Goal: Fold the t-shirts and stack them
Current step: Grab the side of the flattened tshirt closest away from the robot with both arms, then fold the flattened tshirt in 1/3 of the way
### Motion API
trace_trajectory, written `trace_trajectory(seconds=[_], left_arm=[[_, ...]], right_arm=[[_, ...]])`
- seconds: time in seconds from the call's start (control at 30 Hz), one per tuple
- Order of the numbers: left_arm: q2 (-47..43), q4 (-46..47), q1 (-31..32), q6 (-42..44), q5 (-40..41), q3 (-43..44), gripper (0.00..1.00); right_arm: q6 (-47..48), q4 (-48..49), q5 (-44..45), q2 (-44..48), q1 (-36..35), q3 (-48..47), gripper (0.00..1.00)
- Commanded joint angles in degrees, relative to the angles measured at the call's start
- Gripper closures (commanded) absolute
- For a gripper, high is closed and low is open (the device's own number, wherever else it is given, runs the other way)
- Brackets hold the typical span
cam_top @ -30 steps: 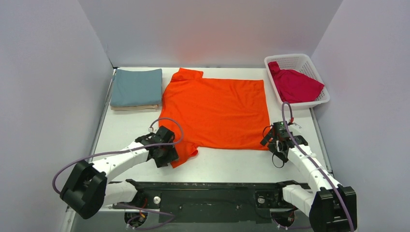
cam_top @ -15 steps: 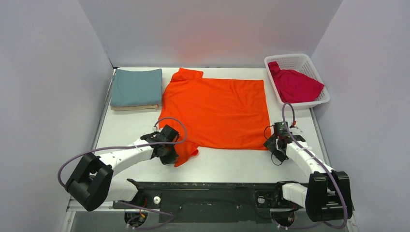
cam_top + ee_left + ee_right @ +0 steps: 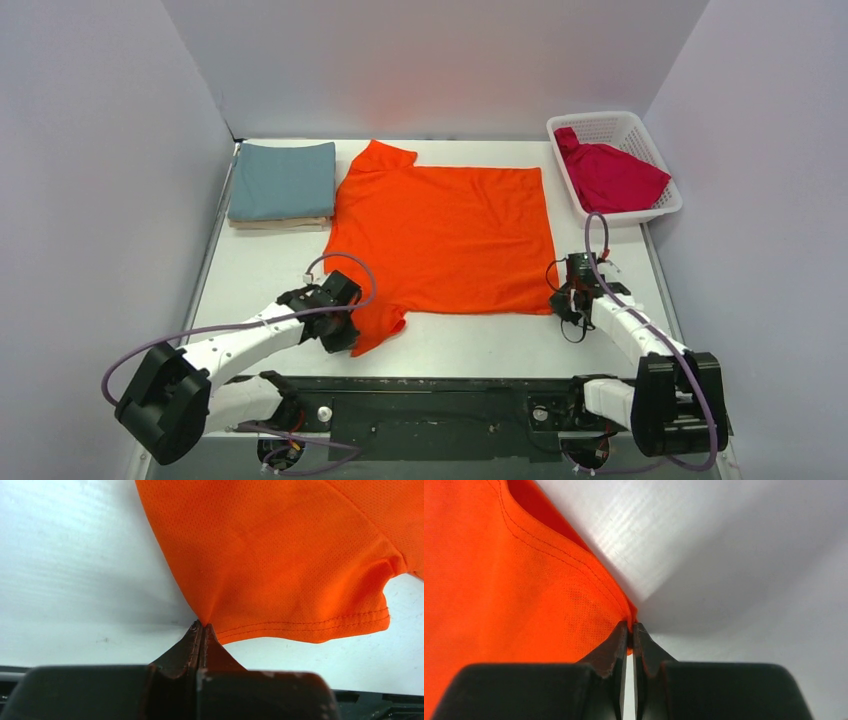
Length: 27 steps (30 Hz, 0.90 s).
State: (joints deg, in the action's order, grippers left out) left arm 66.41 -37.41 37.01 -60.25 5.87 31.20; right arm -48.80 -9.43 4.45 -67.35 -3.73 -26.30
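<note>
A bright orange t-shirt (image 3: 445, 235) lies spread flat on the white table, its collar toward the left. My left gripper (image 3: 345, 335) is shut on the shirt's near-left sleeve edge (image 3: 202, 617); the cloth puckers into the closed jaws (image 3: 201, 626). My right gripper (image 3: 568, 300) is shut on the shirt's near-right hem corner (image 3: 629, 615), the stitched hem running into its tips (image 3: 630, 626). A teal-blue t-shirt (image 3: 283, 179) lies folded on a beige one (image 3: 280, 223) at the far left. A crimson t-shirt (image 3: 610, 175) is heaped in the basket.
The white lattice basket (image 3: 650, 140) stands at the far right corner. Grey walls enclose the table on three sides. Bare table (image 3: 480, 340) runs between the shirt's near edge and the black base rail (image 3: 430, 395).
Both grippers closed on the orange shirt, left on the sleeve, right on the hem corner. The shirt has been drawn slightly toward the near edge and its far sleeve flattened.
</note>
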Motion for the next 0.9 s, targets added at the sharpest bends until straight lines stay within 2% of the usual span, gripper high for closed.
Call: trace_trajectory(seconds=[0.0, 0.2, 0.4, 0.57, 0.73, 0.87], left_arm=[[-6.0, -6.7, 2.5, -5.1, -1.7, -3.1, 1.00], [-17.8, -16.4, 5.4, -7.7, -3.8, -4.7, 1.00], [-23.1, -8.0, 5.5, -6.2, -9.8, -2.6, 1.00], [-17.5, -2.1, 2.8, -0.5, -7.1, 4.7, 1.00], [-7.9, 8.2, -5.2, 5.0, -13.8, 12.0, 1.00], [-1.1, 8.6, -8.9, 9.5, -13.2, 19.9, 1.00]], right_arm=[[0.4, -12.2, -1.4, 5.9, 0.2, 2.9, 1.00], [0.7, -24.8, -1.1, 16.9, 0.1, 4.6, 1.00], [1.1, -28.2, -3.7, 22.5, 0.1, 4.1, 1.00], [1.3, -27.1, -4.0, 19.3, 0.1, -1.3, 1.00], [1.4, -26.1, -6.6, 12.5, 0.2, -8.2, 1.00], [1.9, -25.4, -6.8, 6.8, 0.2, -13.2, 1.00]])
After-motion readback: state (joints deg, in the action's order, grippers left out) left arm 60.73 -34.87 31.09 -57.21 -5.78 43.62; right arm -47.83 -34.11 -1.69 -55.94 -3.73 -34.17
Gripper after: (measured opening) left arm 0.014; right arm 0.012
